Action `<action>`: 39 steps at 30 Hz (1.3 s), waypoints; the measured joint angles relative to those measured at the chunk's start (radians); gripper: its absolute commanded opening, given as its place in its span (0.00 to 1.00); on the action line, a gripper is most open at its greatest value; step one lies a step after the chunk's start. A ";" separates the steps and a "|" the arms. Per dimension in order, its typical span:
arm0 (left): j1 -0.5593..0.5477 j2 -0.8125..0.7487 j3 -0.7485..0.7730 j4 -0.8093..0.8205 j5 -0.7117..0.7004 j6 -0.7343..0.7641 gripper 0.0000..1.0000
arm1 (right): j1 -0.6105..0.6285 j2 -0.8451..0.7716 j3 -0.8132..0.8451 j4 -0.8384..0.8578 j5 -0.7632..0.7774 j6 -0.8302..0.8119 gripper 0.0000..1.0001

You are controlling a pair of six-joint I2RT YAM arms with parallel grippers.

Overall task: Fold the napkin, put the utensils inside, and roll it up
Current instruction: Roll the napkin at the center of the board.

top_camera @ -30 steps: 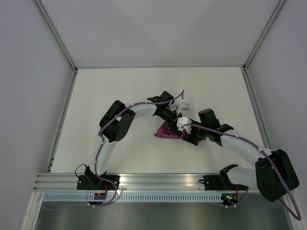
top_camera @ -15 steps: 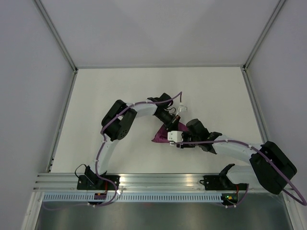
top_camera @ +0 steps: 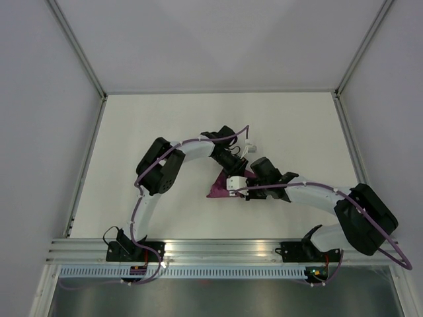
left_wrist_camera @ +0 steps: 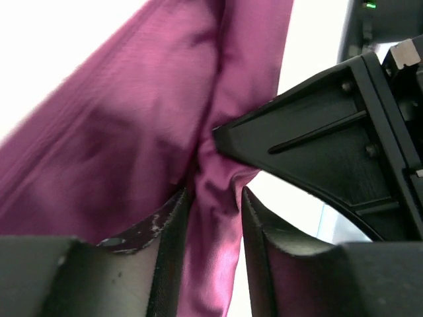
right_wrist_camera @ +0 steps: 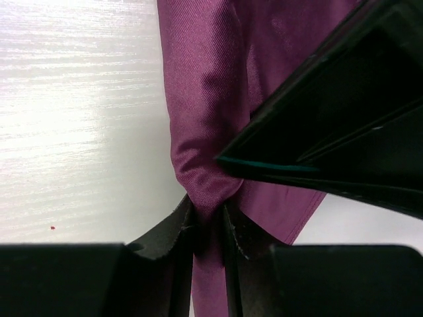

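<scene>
The plum-purple napkin (top_camera: pixel 217 190) lies bunched in a small heap on the white table, between my two grippers. In the right wrist view my right gripper (right_wrist_camera: pixel 208 211) is shut on a pinched fold of the napkin (right_wrist_camera: pixel 198 99). The black finger of the left gripper (right_wrist_camera: pixel 344 132) presses into the cloth just above it. In the left wrist view my left gripper (left_wrist_camera: pixel 215 198) stands open; a hanging fold of napkin (left_wrist_camera: pixel 132 132) runs loosely between its fingers, and the right gripper's finger (left_wrist_camera: pixel 317 145) pokes the cloth from the right. The utensils are hidden or out of view.
The white table (top_camera: pixel 152 132) is walled in by grey panels on three sides. An aluminium rail (top_camera: pixel 225 247) carrying both arm bases runs along the near edge. Both grippers meet close together over the napkin. A tiny red speck (right_wrist_camera: pixel 52 228) marks the tabletop.
My right gripper has swung left onto the napkin and closed on a fold. My left gripper's jaws have parted from their grip. The cloth heap has shifted slightly left.
</scene>
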State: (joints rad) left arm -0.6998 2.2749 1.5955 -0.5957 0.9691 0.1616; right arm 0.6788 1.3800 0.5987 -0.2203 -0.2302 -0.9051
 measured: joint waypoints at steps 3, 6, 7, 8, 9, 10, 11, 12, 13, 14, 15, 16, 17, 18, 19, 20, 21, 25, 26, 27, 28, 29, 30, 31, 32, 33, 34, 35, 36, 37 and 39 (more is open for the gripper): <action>0.016 -0.044 -0.002 0.007 -0.080 -0.001 0.45 | -0.027 0.038 0.048 -0.060 -0.034 -0.001 0.17; 0.044 -0.101 -0.013 0.030 -0.158 -0.012 0.46 | -0.056 0.090 0.119 -0.143 -0.074 -0.008 0.16; 0.053 -0.126 -0.022 0.045 -0.186 -0.020 0.46 | -0.067 0.111 0.146 -0.173 -0.091 -0.012 0.16; 0.059 -0.147 -0.031 0.060 -0.209 -0.027 0.47 | -0.079 0.133 0.174 -0.206 -0.109 -0.016 0.16; 0.068 -0.177 -0.048 0.084 -0.244 -0.042 0.47 | -0.094 0.159 0.206 -0.241 -0.130 -0.022 0.16; 0.076 -0.211 -0.071 0.113 -0.276 -0.055 0.47 | -0.108 0.187 0.240 -0.278 -0.150 -0.028 0.15; 0.084 -0.248 -0.100 0.146 -0.310 -0.072 0.47 | -0.123 0.215 0.272 -0.312 -0.169 -0.035 0.15; 0.090 -0.288 -0.132 0.172 -0.342 -0.089 0.47 | -0.137 0.241 0.302 -0.346 -0.190 -0.042 0.15; 0.096 -0.319 -0.158 0.195 -0.366 -0.101 0.47 | -0.151 0.270 0.336 -0.385 -0.207 -0.051 0.15; 0.100 -0.360 -0.193 0.231 -0.401 -0.117 0.47 | -0.162 0.293 0.363 -0.414 -0.221 -0.056 0.16; 0.104 -0.399 -0.227 0.261 -0.438 -0.129 0.47 | -0.180 0.334 0.407 -0.464 -0.247 -0.069 0.15; 0.105 -0.437 -0.261 0.290 -0.471 -0.141 0.47 | -0.193 0.371 0.450 -0.508 -0.264 -0.078 0.15; 0.105 -0.472 -0.294 0.320 -0.505 -0.151 0.47 | -0.208 0.411 0.492 -0.552 -0.284 -0.088 0.15; 0.105 -0.509 -0.329 0.349 -0.537 -0.159 0.47 | -0.220 0.442 0.526 -0.589 -0.300 -0.095 0.15; 0.104 -0.545 -0.369 0.384 -0.571 -0.166 0.47 | -0.232 0.481 0.569 -0.634 -0.318 -0.102 0.15; 0.104 -0.581 -0.411 0.417 -0.603 -0.174 0.47 | -0.244 0.517 0.607 -0.676 -0.336 -0.110 0.15; 0.103 -0.617 -0.452 0.445 -0.632 -0.180 0.47 | -0.256 0.552 0.646 -0.720 -0.356 -0.119 0.15; 0.095 -0.744 -0.625 0.583 -0.733 -0.197 0.48 | -0.290 0.666 0.772 -0.863 -0.410 -0.145 0.15; 0.085 -0.778 -0.676 0.620 -0.764 -0.198 0.49 | -0.294 0.692 0.799 -0.894 -0.421 -0.149 0.15; 0.076 -0.799 -0.709 0.644 -0.785 -0.198 0.50 | -0.298 0.715 0.823 -0.921 -0.431 -0.153 0.16; 0.053 -0.826 -0.755 0.687 -0.819 -0.196 0.51 | -0.303 0.735 0.845 -0.946 -0.439 -0.158 0.16; 0.033 -0.843 -0.785 0.709 -0.842 -0.194 0.51 | -0.304 0.749 0.860 -0.963 -0.445 -0.159 0.16; -0.002 -0.858 -0.817 0.735 -0.880 -0.186 0.52 | -0.308 0.766 0.879 -0.985 -0.451 -0.163 0.16; -0.041 -0.868 -0.841 0.757 -0.914 -0.172 0.53 | -0.310 0.784 0.898 -1.005 -0.456 -0.165 0.16; -0.085 -0.871 -0.857 0.772 -0.947 -0.157 0.53 | -0.312 0.802 0.916 -1.025 -0.460 -0.167 0.16; -0.126 -0.871 -0.865 0.785 -0.980 -0.142 0.54 | -0.313 0.817 0.935 -1.045 -0.463 -0.169 0.16; -0.166 -0.867 -0.867 0.792 -1.010 -0.124 0.54 | -0.315 0.834 0.954 -1.066 -0.468 -0.170 0.16; -0.204 -0.861 -0.867 0.803 -1.035 -0.104 0.54 | -0.316 0.850 0.971 -1.085 -0.472 -0.172 0.16; -0.240 -0.852 -0.866 0.821 -1.061 -0.084 0.54 | -0.318 0.865 0.988 -1.104 -0.475 -0.175 0.16; -0.269 -0.837 -0.863 0.833 -1.083 -0.063 0.54 | -0.319 0.877 1.001 -1.118 -0.478 -0.177 0.16; -0.320 -0.787 -0.848 0.850 -1.126 -0.014 0.54 | -0.322 0.902 1.026 -1.148 -0.486 -0.180 0.16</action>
State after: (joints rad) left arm -1.0195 1.4883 0.7471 0.2546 -0.1566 0.1474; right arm 0.3565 2.2818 1.6245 -1.3685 -0.7158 -1.0855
